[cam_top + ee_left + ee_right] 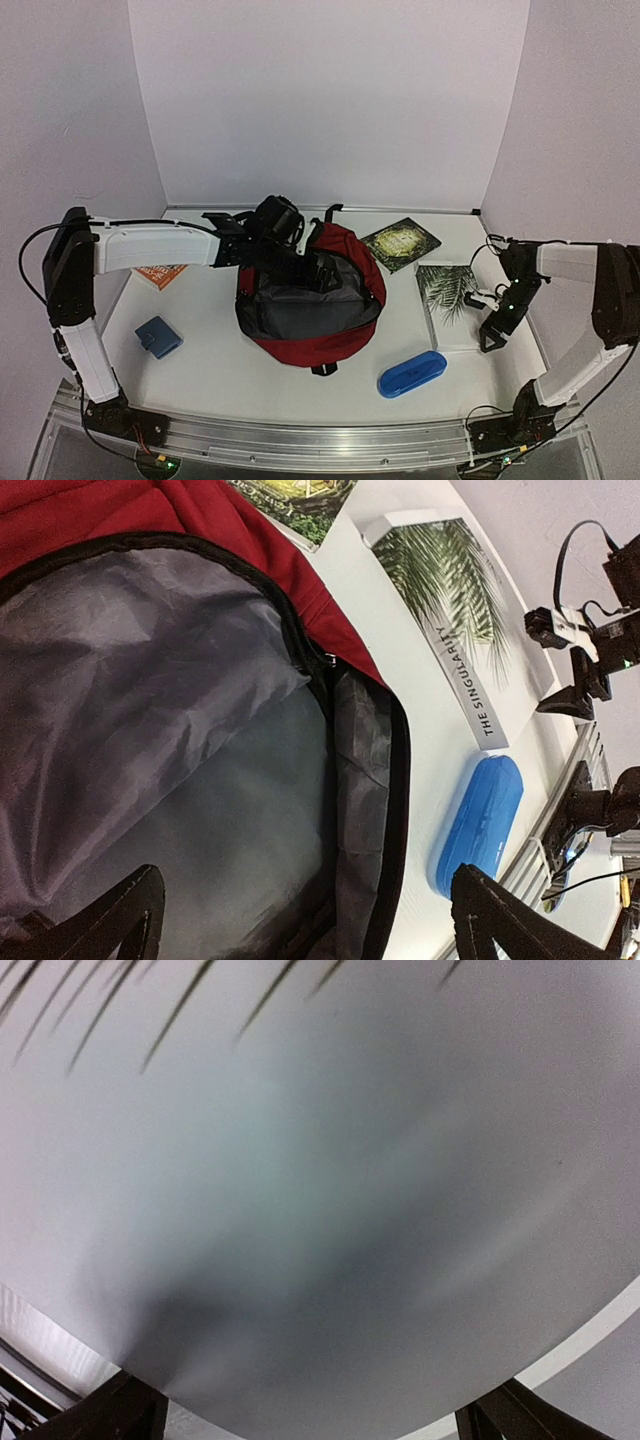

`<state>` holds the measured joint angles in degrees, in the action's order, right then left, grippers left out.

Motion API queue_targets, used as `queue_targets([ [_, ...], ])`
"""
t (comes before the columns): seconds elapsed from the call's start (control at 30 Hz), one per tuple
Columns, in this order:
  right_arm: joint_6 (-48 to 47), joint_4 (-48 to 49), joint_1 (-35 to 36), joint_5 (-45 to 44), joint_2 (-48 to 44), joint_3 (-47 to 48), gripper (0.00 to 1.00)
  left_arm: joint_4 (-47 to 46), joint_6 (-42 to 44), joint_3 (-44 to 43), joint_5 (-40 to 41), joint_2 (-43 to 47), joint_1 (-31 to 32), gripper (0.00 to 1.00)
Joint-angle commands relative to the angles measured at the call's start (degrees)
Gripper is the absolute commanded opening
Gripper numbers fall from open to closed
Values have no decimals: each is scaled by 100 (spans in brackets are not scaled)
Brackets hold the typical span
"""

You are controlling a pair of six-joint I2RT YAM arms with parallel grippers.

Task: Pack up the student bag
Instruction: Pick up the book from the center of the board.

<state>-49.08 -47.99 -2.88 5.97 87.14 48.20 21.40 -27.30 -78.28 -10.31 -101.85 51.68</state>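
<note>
The student bag (350, 255) lies open, centred on the surface (225, 365): soft, limp, likely light, best held by its zipped rim (318, 665). Left gripper (305, 920) is released over its opening, right gripper (310, 1415) released above the Singularity book (447, 290).

The left arm (150, 245) and the right arm (570, 262) share one build: long white shell links joined by black, blocky joint housings. Each is mounted on a black base. The left base (108, 412) has coloured wires and a small green light (167, 464) beside it. A thin black cable (28, 262) loops out from the left arm's elbow housing. A second black cable (490, 247) curls around the right wrist beside a small white connector (484, 297). The left pincer (318, 272) and right pincer (493, 338) are matte black, and their fingers (125, 1405) taper to angular, wedge-shaped tips.
</note>
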Motion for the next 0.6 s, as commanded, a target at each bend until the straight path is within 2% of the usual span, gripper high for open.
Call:
queue_targets([
  [0.0, 718, 307, 323, 753, 362, 400, 98, -213, 41, -722, -258, -506, 147, 100],
  [0.23, 1431, 292, 665, 1562, 495, 976, 98, -264, 57, -1911, -587, -1600, 420, 100],
  [0.47, 2128, 65, 447, 1790, -186, 1282, 98, -408, -61, -3152, -836, -2678, 691, 100],
  [0.57, 2461, 94, 337, 1767, 31, 1347, 98, -499, -163, -3507, -892, -3044, 755, 100],
])
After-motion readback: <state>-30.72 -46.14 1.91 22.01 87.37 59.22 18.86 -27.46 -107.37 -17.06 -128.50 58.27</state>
